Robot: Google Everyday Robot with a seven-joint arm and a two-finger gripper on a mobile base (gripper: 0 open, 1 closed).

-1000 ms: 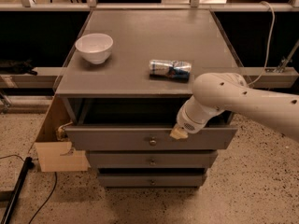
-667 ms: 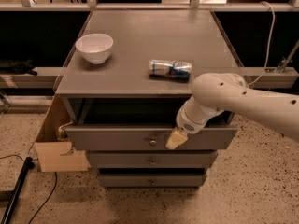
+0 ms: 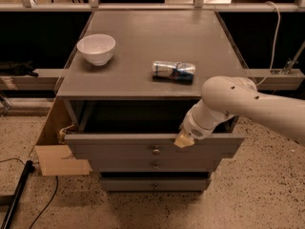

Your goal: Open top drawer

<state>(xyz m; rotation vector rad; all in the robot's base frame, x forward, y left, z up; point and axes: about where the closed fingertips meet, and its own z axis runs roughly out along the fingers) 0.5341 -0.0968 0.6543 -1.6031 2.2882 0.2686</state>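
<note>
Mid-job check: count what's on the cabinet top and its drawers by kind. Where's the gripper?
Drawers: 3 (top drawer pulled out, plus two lower drawers)
Bowls: 1, the white bowl
Cans: 1, the can lying on its side
Total: 5
The gripper is at the top drawer's front edge, right of centre.

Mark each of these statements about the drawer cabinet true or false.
1. The top drawer is pulled out of the cabinet. True.
2. The white bowl sits left of the can on the cabinet top. True.
3. The can stands upright. False: it lies on its side.
4. The gripper is on the brass knob. False: it is at the upper edge of the drawer front, up and right of the knob.
</note>
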